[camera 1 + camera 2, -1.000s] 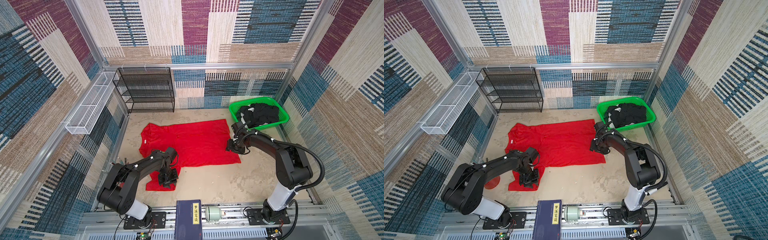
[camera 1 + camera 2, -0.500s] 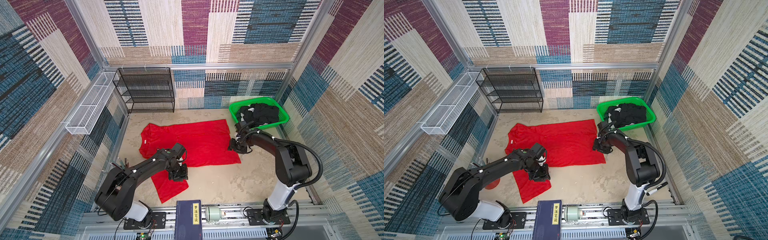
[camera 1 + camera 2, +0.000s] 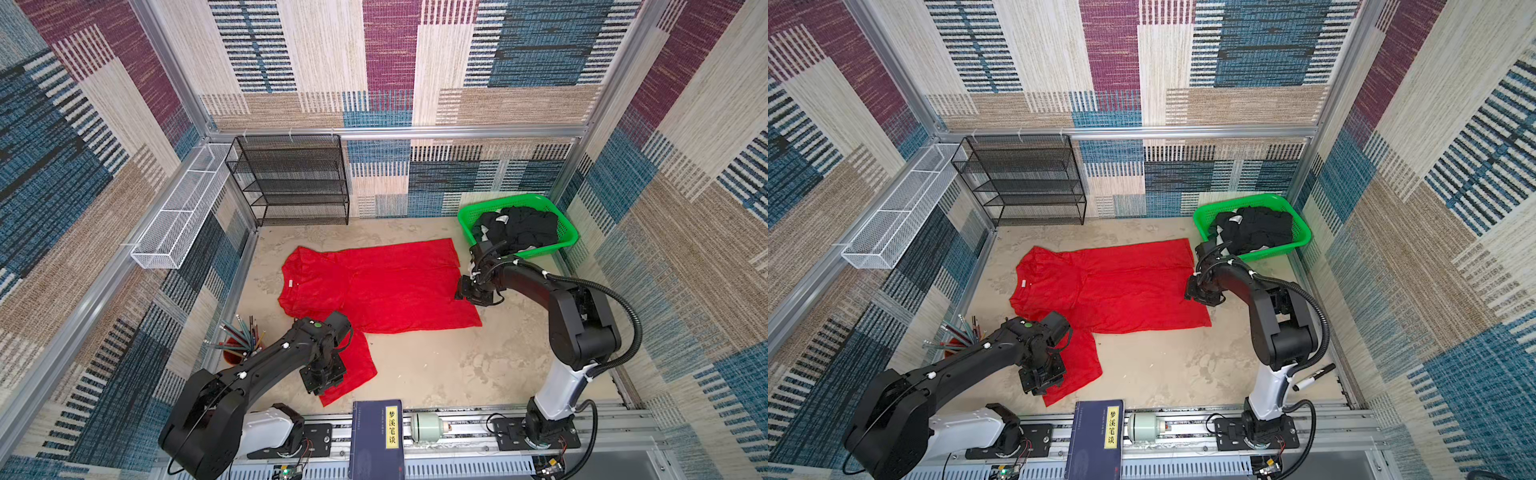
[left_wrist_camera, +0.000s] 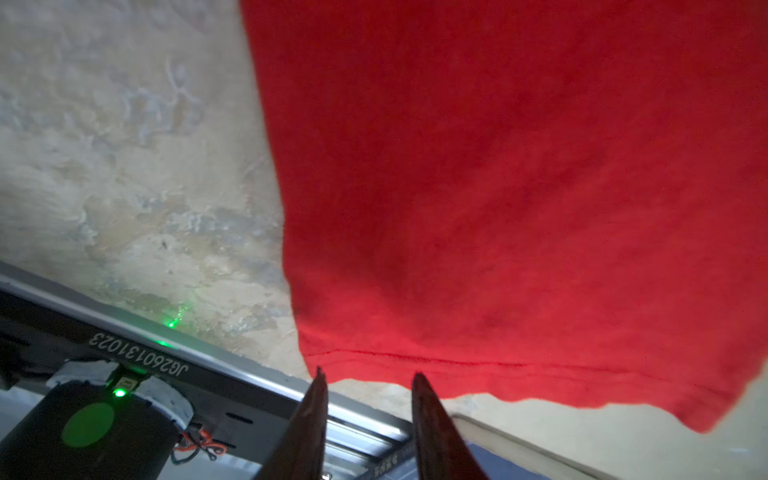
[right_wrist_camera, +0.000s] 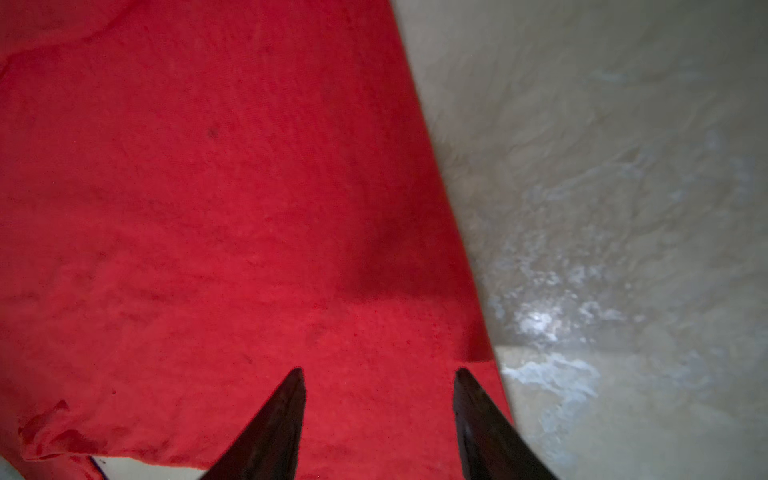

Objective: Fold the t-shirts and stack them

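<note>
- red t-shirt (image 3: 386,286): spread flat on the desk (image 3: 436,365). Its bottom hem lies just beside the green basket (image 3: 505,200) and its collar end lies farthest from it, with the white neck tag (image 3: 291,283) showing. One sleeve (image 3: 353,370) lies out toward the rail (image 3: 457,419), well apart from the basket.
- left gripper (image 4: 368,372): fingers (image 4: 307,415) partly apart, tips at the sleeve's stitched hem, nothing clamped between them.
- right gripper (image 5: 378,370): fingers spread wide over the shirt's hem edge on the basket side. Cloth lies beneath the gap and is not pinched; whether they touch it cannot be told.
- black t-shirts (image 3: 519,228): heaped inside the basket.
- surface and room: mottled sandy desk, walled by woven patterned panels in blue, plum and beige.
- open room: bare desk from the shirt's long edge to the rail, on the basket's robot side. A black wire rack (image 3: 291,183) stands at the back wall, well apart from the basket.
</note>
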Controlling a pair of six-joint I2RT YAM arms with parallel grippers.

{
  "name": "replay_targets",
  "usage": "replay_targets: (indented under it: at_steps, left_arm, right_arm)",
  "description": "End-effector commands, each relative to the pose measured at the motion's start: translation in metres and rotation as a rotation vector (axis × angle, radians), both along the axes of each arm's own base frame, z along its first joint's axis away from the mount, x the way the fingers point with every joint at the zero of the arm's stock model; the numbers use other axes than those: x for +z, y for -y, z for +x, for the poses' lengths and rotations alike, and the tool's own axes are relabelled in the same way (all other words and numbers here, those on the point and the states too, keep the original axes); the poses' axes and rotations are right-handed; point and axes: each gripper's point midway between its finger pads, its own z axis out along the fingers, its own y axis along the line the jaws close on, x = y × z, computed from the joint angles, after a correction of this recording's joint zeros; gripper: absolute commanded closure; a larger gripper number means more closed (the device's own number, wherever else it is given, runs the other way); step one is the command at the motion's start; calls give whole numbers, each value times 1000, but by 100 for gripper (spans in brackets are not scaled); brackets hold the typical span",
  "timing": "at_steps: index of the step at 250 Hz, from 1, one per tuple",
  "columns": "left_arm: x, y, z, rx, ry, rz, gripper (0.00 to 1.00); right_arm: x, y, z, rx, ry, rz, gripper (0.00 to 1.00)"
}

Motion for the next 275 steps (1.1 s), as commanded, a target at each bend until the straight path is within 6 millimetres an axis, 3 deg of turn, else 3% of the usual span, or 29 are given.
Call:
replay_targets:
  at_steps: [1,80,100,133,163,201,235,275]
  left_arm:
    - [-3,-6,-9,64,-15,19,64]
    - [-40,-7,-25,72,-43,-11,64]
    - [-47,-9,-27,74,-41,-11,72]
    - [-51,-11,-25,76,-21,-4,95]
    - [-48,-13,-23,68,-10,6,100]
    - [-25,-17,-8,56,69,28,100]
    - [-9,-20,1,58,123,34,100]
    - [-7,-22,1,45,113,32,100]
  right_arm:
    - [2,-2,1,9,11,6,42]
    - [1,-2,-4,-6,-8,17,42]
    - [2,-1,-7,-10,-15,20,42]
    - [-2,8,-16,-41,-45,9,42]
    - [-7,22,-34,-117,-70,-12,45]
    - [-3,42,-53,-210,-69,-48,46]
    - [-12,43,-64,-217,-105,-40,47]
    - [-18,37,-62,-212,-118,-9,53]
